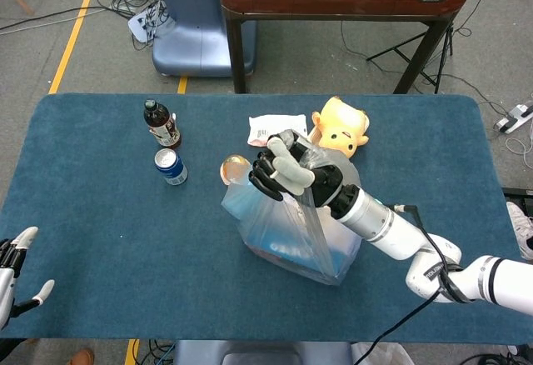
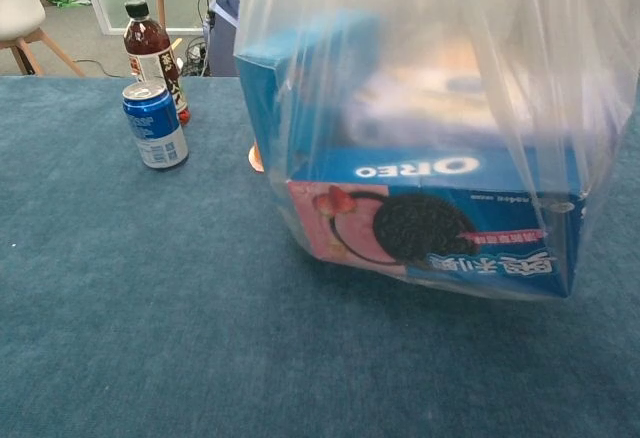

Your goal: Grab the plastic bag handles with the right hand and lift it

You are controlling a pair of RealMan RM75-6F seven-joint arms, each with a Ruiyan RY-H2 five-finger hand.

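A clear plastic bag (image 1: 296,236) hangs from my right hand (image 1: 283,167), which grips its gathered handles at the top. The bag (image 2: 430,118) fills most of the chest view and holds a blue Oreo box (image 2: 440,223) and a taller blue box (image 2: 300,88). It looks raised off the blue table (image 1: 100,215), tilted with its left end higher. My left hand (image 1: 12,269) is at the table's near left corner, fingers spread, holding nothing. The chest view shows neither hand.
A dark drink bottle (image 1: 161,123) and a blue can (image 1: 171,166) stand at the back left. An orange round object (image 1: 233,166) sits just behind the bag, a white packet (image 1: 271,127) and a yellow doll head (image 1: 341,127) lie further back.
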